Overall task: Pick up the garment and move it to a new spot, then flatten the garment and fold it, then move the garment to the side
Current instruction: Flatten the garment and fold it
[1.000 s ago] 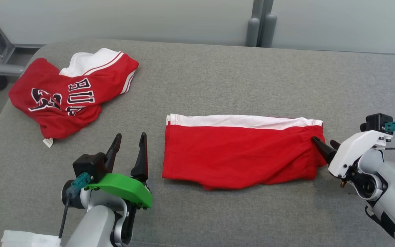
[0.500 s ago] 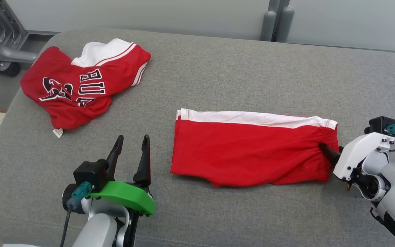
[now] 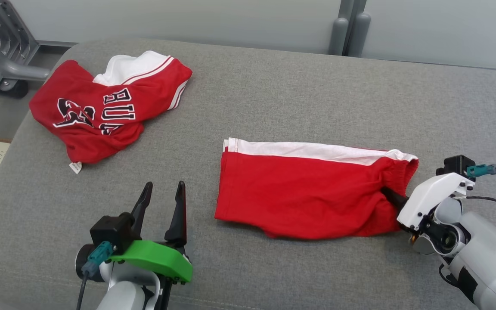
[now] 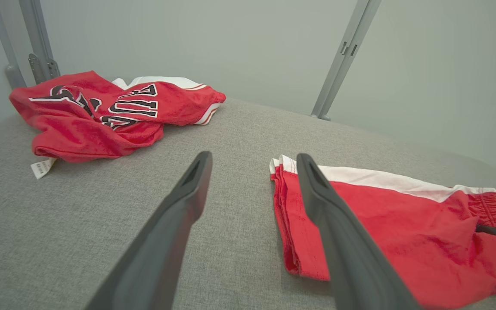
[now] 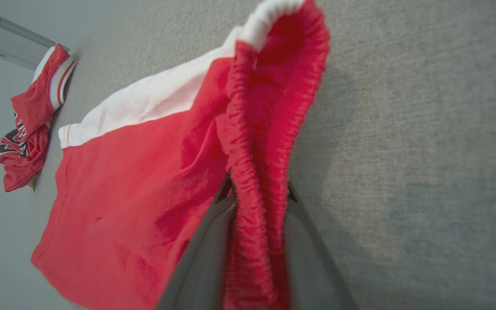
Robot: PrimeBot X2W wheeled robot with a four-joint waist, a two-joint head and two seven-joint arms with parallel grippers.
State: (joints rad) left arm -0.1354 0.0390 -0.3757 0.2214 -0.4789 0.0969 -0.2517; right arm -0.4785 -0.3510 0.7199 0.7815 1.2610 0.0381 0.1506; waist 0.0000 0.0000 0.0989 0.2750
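Across a wide grey upholstered surface [image 3: 295,86], backed by pale wall panels [image 3: 187,21], found two red pieces of clothing lying well apart. Judged the folded red shorts [image 3: 299,193], right of centre, to be the task's garment: lay flat in a neat rectangle, white band along the far side, layered edges stacked at the left end. Took the placing, flattening and folding as done on that evidence. Counted only the last step, the move to the side, as left to do, and judged it barely begun.

Saw the crumpled red jersey [image 3: 101,116] heaped at the far left, lettered in black and white, touched by neither arm.

Found the right tool [image 3: 388,193] at the shorts' right end, fingers either side of the elastic waistband [image 5: 269,107] and pinching it, the band bunched and raised a little off the surface there. Could not judge the tightness of that pinch from the blurred close view.

Saw the left tool [image 3: 164,185] spread wide and holding nothing, near the shorts' left edge but apart from the cloth.

Noted a small white label [image 3: 75,167] at the jersey's near hem.
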